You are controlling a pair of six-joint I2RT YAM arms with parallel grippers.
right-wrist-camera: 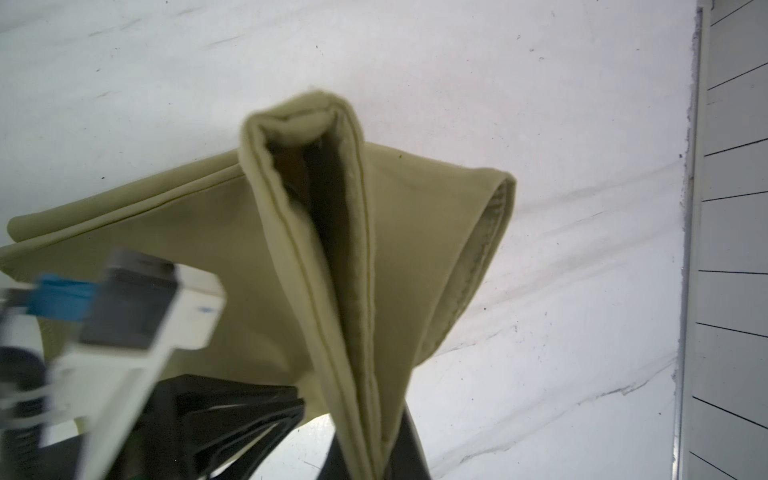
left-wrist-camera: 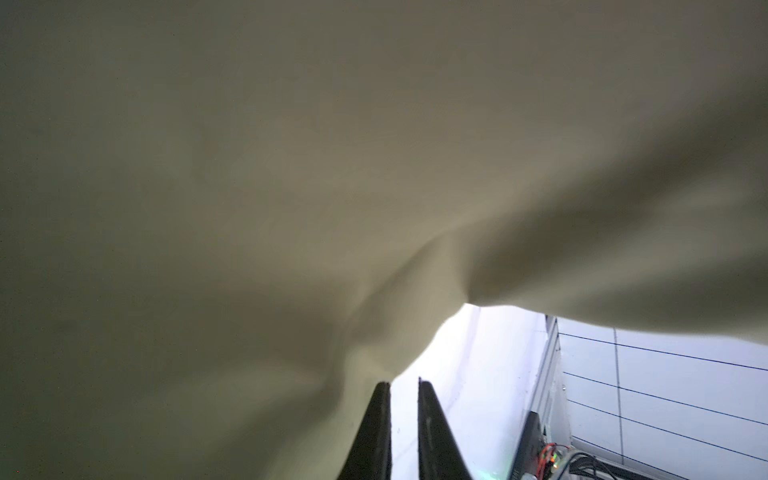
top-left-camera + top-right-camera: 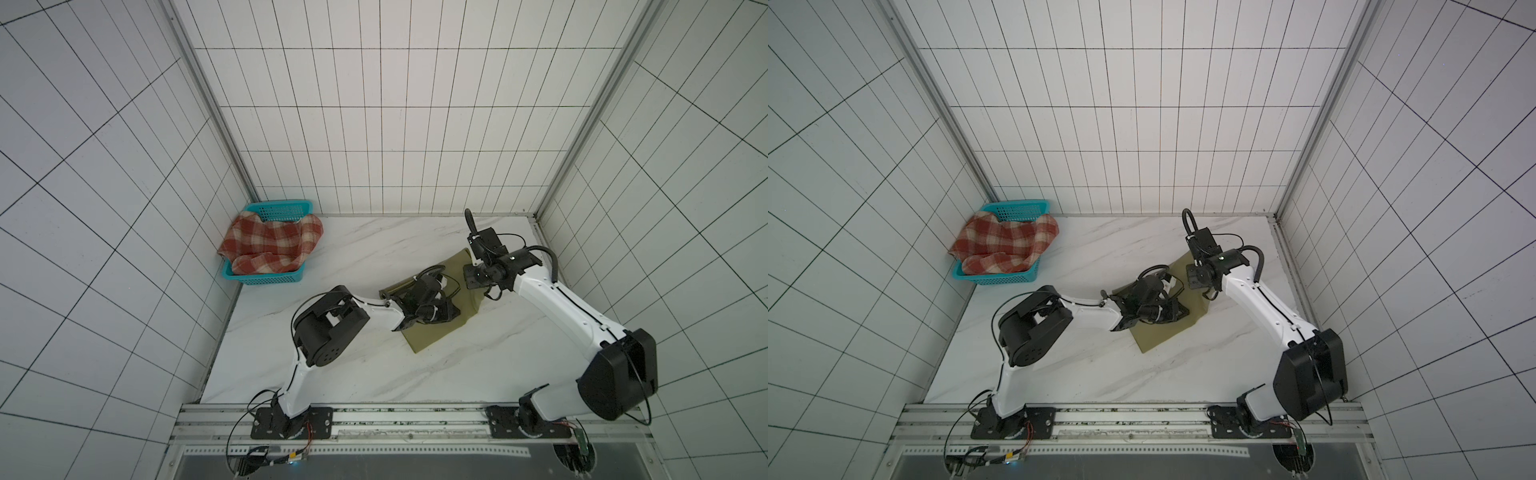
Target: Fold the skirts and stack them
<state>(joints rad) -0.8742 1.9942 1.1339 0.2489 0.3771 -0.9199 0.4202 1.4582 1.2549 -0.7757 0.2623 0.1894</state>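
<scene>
Evidently mid-fold: the right end effector (image 1: 376, 453) pinches the hem of the olive skirt (image 3: 432, 336), raised to double it over, well apart from the basket (image 3: 286, 208) holding the plaid skirt (image 3: 270, 245). The left end effector (image 2: 405, 380) grips no cloth.

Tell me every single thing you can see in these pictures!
olive skirt: one, olive-khaki, on the table right of centre, partly folded
plaid skirt: one, red and cream, bunched in the basket, spilling over its rim
basket: one, teal, table's far left corner
table: one, white marble, under everything
walls: three, white tiles, around the table
left arm: one, white and black, left side
right arm: one, white and black, right side
left gripper: one, black, at the olive skirt, jaws nearly together
right gripper: one, black, pinching a fold of the olive skirt
</scene>
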